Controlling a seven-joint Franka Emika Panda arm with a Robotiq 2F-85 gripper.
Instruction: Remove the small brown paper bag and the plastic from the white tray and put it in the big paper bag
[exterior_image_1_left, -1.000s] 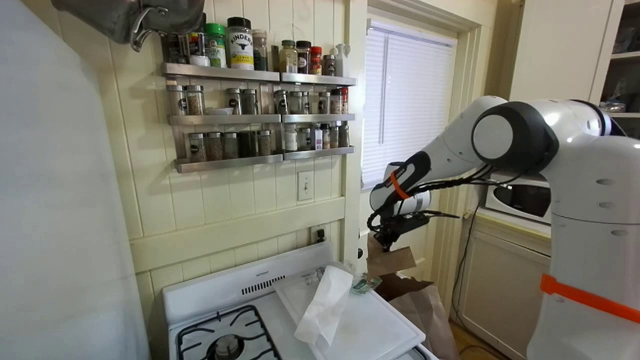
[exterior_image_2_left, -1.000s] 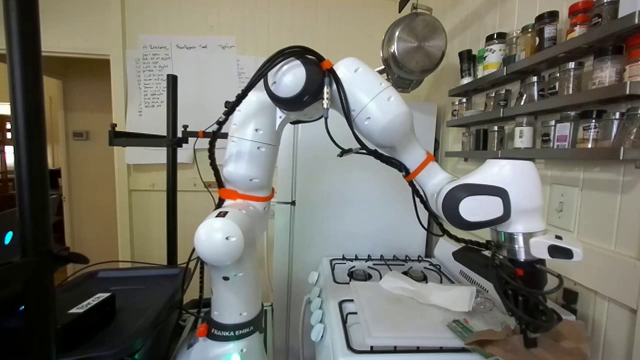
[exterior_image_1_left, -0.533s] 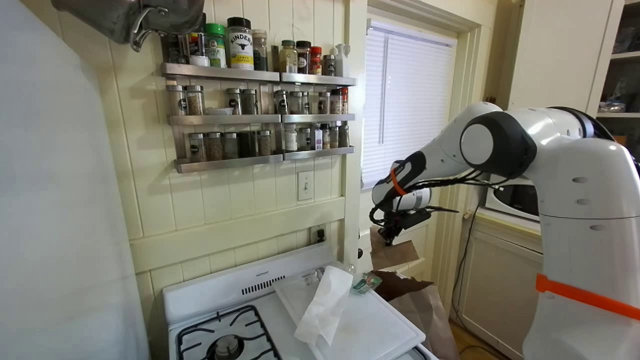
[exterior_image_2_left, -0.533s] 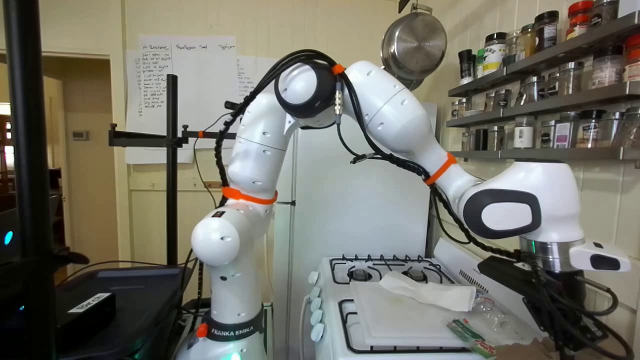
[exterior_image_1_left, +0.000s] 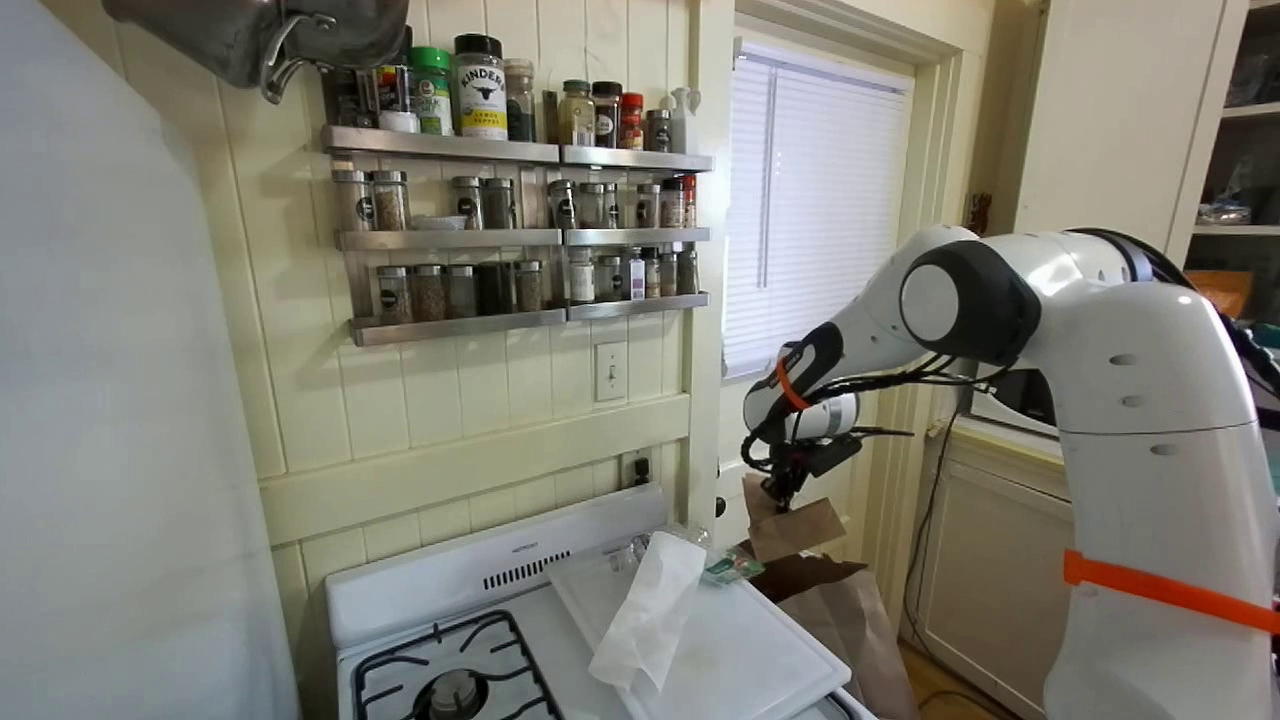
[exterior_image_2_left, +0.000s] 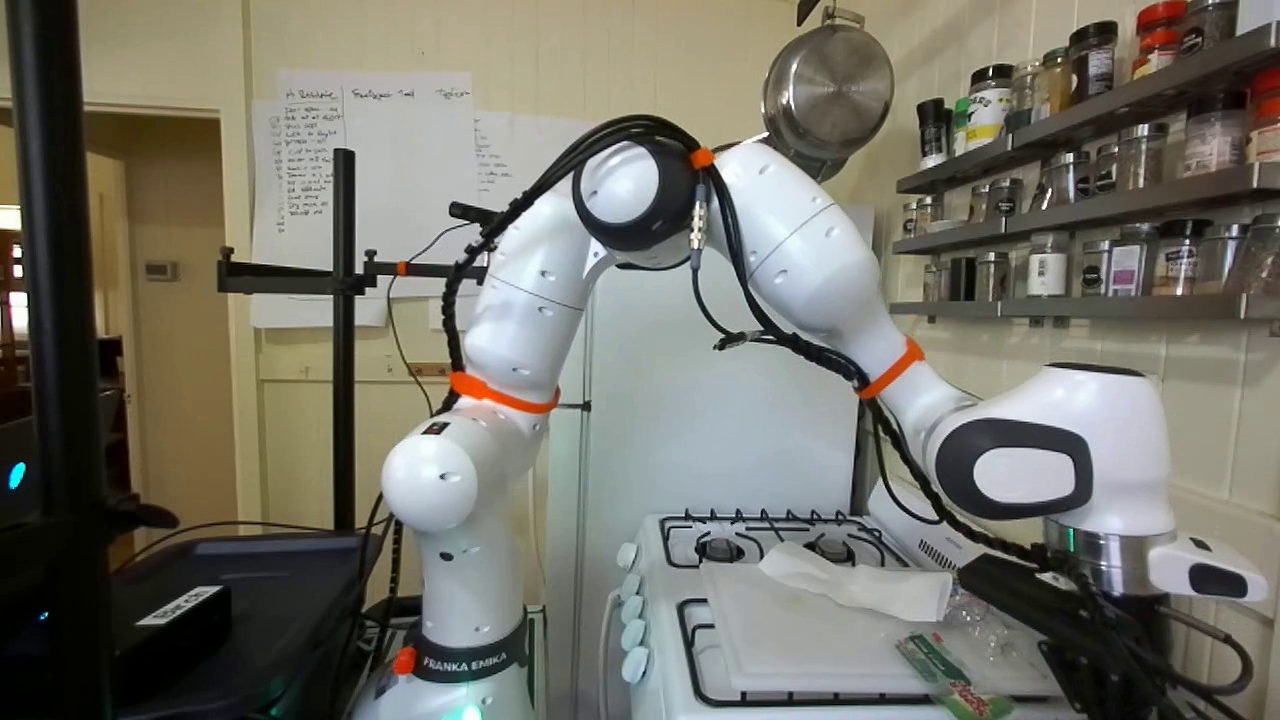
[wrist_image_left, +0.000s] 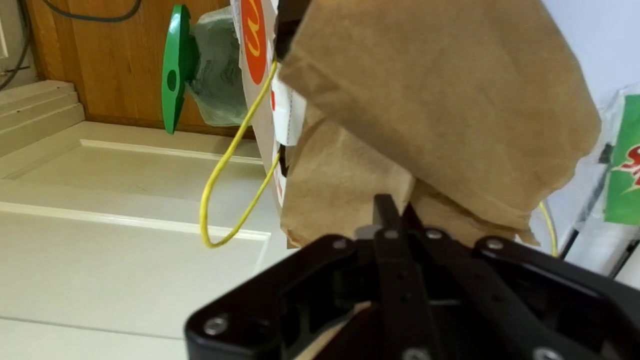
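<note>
One gripper (wrist_image_left: 399, 211): your jaws are pressed close together, pinching paper at one small spot; with so little held, the load could pivot or slip if you jerk it.

Small brown paper bag (wrist_image_left: 440, 95): it hangs from your grip, seemingly over the mouth of the big paper bag (exterior_image_1_left: 850, 620); let go too early and, light and broad as it looks, it may glide aside or lodge across the rim. You see it tan-brown, creased, bent into two flattish panels, one edge ragged.

Yellow cord (wrist_image_left: 204, 217): it loops out beside the held paper; lower off-centre and a flap could snag it, dragging the opening askew.

Big paper bag: darker and creased, it stands beside the stove (exterior_image_1_left: 560, 635), opening just below your load in an exterior view; push on its uneven rim and it may fold inward, blocking the drop.

Green packet (exterior_image_2_left: 950, 677): it lies at the edge of the white tray (exterior_image_2_left: 815, 640); a careless sideways sweep could knock it off.

Clear plastic (exterior_image_2_left: 978, 630): crumpled toward the stove's back, not yet cleared; being see-through, it may make your next grasp hard to judge.
</note>
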